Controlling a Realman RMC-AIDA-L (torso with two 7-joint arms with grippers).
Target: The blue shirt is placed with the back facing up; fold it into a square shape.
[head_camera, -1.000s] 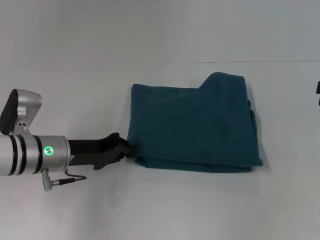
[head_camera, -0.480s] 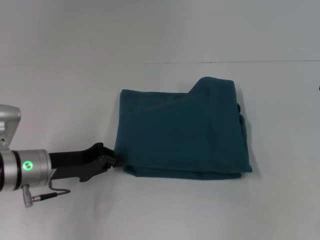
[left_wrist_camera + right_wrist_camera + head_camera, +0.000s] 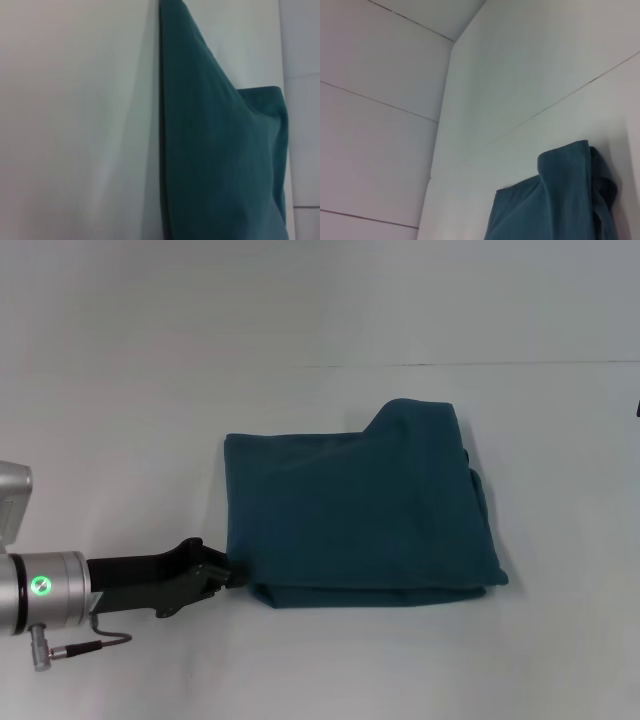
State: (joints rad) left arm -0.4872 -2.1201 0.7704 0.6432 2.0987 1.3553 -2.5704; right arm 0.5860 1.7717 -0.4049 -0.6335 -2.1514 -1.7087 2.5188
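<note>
Blue shirt (image 3: 360,510) lies mid-table, folded into a rough square. Left gripper (image 3: 235,573) is pinched on its near-left corner, likely to square that edge. Right gripper out of sight, parked at right

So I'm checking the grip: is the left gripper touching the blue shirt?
Touching. The head view shows the left gripper meeting the blue shirt's near-left corner, with no gap visible.

Left claw (image 3: 232,573) touches the blue shirt's (image 3: 360,505) near-left corner.
</note>
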